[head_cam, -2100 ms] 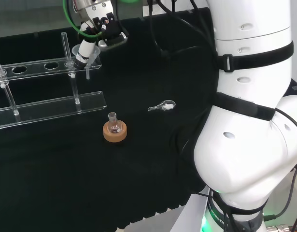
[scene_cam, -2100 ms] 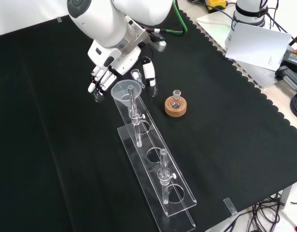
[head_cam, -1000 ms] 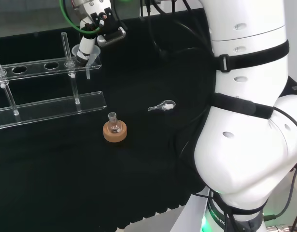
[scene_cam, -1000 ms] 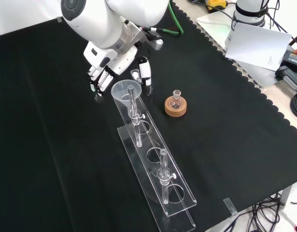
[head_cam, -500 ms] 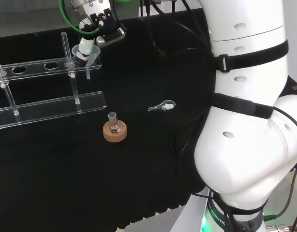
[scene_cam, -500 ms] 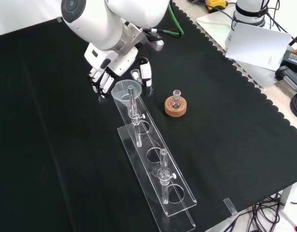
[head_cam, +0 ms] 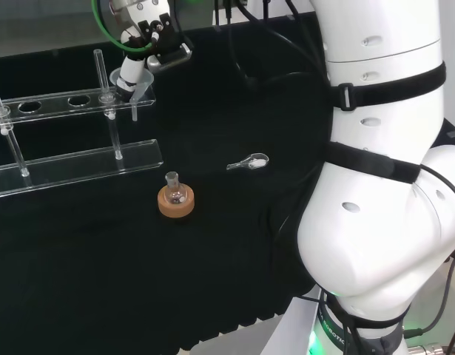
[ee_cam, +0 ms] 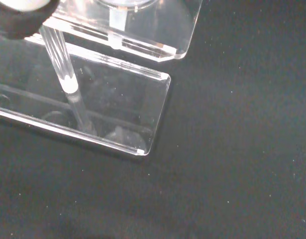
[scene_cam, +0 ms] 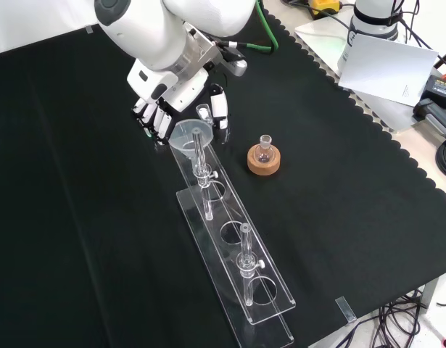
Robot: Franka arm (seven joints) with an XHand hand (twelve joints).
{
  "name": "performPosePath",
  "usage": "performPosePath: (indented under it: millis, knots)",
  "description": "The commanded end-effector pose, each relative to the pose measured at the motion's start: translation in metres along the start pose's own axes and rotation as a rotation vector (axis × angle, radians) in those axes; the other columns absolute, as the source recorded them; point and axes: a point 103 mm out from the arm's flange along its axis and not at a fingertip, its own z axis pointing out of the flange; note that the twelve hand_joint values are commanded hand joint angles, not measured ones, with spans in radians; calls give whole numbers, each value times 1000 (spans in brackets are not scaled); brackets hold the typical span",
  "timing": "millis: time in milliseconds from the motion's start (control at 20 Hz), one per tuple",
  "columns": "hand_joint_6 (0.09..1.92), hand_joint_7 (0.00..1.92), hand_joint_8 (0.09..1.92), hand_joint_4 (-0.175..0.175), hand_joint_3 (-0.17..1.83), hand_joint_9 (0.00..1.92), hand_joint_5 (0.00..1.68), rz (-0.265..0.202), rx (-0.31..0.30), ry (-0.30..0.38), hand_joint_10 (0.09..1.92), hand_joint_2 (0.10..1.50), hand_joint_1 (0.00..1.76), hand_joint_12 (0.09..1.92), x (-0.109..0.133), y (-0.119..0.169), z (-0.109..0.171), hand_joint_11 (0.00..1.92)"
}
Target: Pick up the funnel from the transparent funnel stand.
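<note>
Clear funnel (scene_cam: pixel 188 135), blk cloth (scene_cam: pixel 353 188), tan cork ring (scene_cam: pixel 263 162)

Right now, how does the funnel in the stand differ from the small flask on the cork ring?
The funnel is a wide open cone, while the flask is a small round bulb with a narrow neck. The funnel hangs in the transparent stand above the cloth; the flask sits low in a cork ring. The hand is at the funnel; the flask stands apart. Both are clear.

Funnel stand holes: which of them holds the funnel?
The end hole of the funnel stand, nearest the hand and highest in the front view, holds the funnel. The other holes along the top plate are empty.
</note>
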Motion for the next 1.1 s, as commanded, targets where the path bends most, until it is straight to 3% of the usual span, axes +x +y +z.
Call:
performPosePath:
  millis: [50, 350, 500, 700, 1100]
  knots:
    - [87, 749, 535, 0, 150, 385, 620, 5, -30, 12, 741, 740, 751, 1310, 0, -1, 0, 0]
    - [127, 953, 578, 20, 480, 600, 800, -1, -69, 2, 589, 629, 808, 1350, 1, -4, -7, 0]
    - [360, 1029, 611, 46, 590, 709, 890, -5, -74, -4, 517, 601, 831, 1371, 2, -8, -14, 0]
    - [607, 1103, 644, 58, 662, 821, 897, -9, -100, -17, 456, 596, 854, 1410, 0, -14, -24, 0]
    - [672, 1188, 695, 60, 760, 956, 934, -6, -107, -46, 382, 606, 889, 1465, -7, -24, -45, 0]
